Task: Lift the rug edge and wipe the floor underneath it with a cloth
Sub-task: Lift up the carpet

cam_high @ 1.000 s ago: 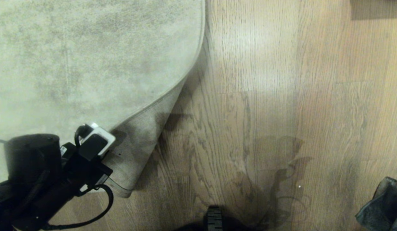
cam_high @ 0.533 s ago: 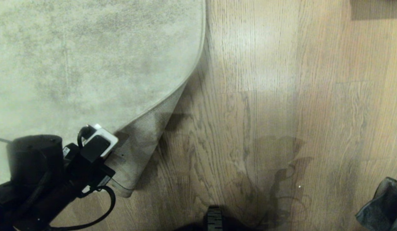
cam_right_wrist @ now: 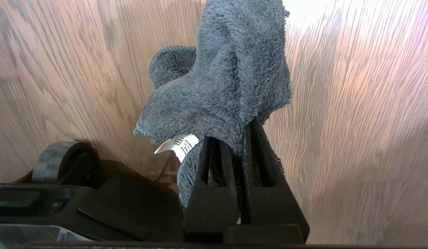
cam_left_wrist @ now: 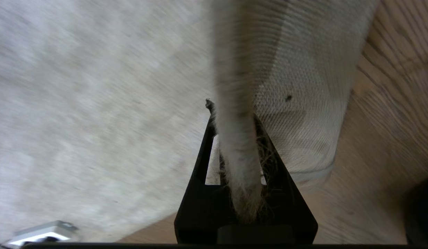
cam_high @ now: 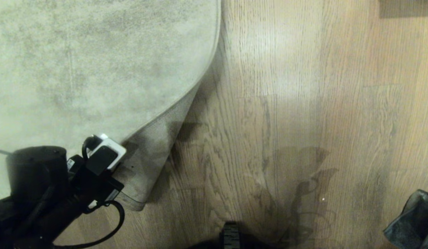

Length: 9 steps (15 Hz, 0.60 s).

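Note:
The pale grey-beige rug [cam_high: 96, 69] covers the left of the head view. Its rug edge [cam_high: 172, 110] near me is raised and folded back, so the woven tan backing [cam_high: 148, 162] shows. My left gripper [cam_high: 118, 154] at the lower left is shut on the rug edge [cam_left_wrist: 236, 86], and the left wrist view shows the border pinched between the fingers of the left gripper [cam_left_wrist: 234, 114]. The brown wood-grain floor [cam_high: 269, 103] lies bare to the right. My right gripper [cam_right_wrist: 239, 131] is shut on the dark grey-teal cloth [cam_right_wrist: 227, 76], which shows as the cloth [cam_high: 412, 221] at the lower right corner.
A black part of my base [cam_high: 231, 237] sticks in at the bottom centre, and a black wheel [cam_right_wrist: 58, 160] shows in the right wrist view. A dark object [cam_high: 406, 7] sits at the top right corner. My shadow falls on the planks near the base.

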{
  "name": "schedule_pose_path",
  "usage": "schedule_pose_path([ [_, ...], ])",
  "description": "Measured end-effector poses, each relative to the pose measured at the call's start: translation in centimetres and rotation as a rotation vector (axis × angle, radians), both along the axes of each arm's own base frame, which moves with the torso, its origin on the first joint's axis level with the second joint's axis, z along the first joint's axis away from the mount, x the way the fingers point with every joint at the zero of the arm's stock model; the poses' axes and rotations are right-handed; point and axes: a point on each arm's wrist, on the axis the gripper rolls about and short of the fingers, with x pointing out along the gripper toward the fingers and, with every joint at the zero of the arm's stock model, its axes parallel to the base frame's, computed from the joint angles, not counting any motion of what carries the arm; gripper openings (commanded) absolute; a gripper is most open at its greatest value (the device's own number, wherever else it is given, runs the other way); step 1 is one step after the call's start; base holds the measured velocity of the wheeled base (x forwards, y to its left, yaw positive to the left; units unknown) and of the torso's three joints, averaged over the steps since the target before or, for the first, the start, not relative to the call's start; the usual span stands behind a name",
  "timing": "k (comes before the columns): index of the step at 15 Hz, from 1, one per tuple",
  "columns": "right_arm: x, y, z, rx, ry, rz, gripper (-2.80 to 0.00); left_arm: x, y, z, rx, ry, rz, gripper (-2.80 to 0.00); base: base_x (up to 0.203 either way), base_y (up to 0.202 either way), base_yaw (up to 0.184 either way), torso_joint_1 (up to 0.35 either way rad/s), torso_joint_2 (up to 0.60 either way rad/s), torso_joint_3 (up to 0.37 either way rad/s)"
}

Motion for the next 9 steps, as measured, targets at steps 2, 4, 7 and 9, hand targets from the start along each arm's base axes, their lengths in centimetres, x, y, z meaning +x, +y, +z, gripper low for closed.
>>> schedule_pose_path([
  [2,0.0,0.0,-0.02,0.0,0.002,0.0,-2.8,-0.16,0.04,-0.19,0.001,0.006,-0.001,-2.8,-0.186,0.0,0.001,0.0,0.0,0.004],
  [4,0.0,0.0,-0.02,0.0,0.001,0.0,-2.8,-0.21,0.07,-0.25,0.001,0.008,-0.001,-2.8,-0.066,0.0,-0.004,0.001,0.0,0.001],
  [7,0.0,0.0,0.0,0.0,0.0,0.0,-2.8,-0.23,0.08,-0.26,0.002,0.011,-0.001,-2.8,0.0,0.0,0.0,0.0,0.0,0.0],
  [9,0.0,0.0,-0.01,0.0,0.001,0.0,-2.8,-0.23,0.08,-0.29,0.003,0.012,0.0,-2.8,0.0,0.0,0.0,0.0,0.0,0.0],
])
